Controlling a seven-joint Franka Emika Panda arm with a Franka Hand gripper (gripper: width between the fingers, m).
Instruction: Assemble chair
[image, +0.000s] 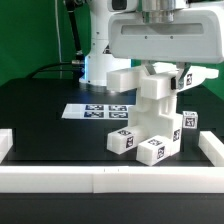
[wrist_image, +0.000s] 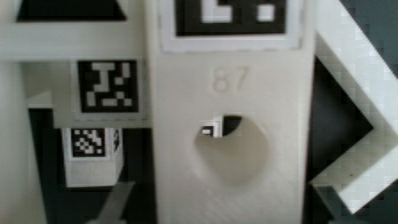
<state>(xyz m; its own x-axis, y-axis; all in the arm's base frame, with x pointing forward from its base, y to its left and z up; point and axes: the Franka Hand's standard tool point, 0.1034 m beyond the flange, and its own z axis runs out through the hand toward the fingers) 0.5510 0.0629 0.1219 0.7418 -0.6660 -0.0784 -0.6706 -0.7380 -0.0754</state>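
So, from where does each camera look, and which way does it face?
Exterior view: off the arm, before the front rail, facing across the black table at the chair parts; the arm's base and wrist block show.
Wrist view: on the wrist, close against one white chair part with a tag and a round recess; both fingertips show at the bottom edge.
Shared: the chair parts; probably the piece under the wrist block.

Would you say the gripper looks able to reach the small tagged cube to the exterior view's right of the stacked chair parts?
Probably yes: nothing lies on the cube, beside the stacked chair parts, and the gripper sits just above them.
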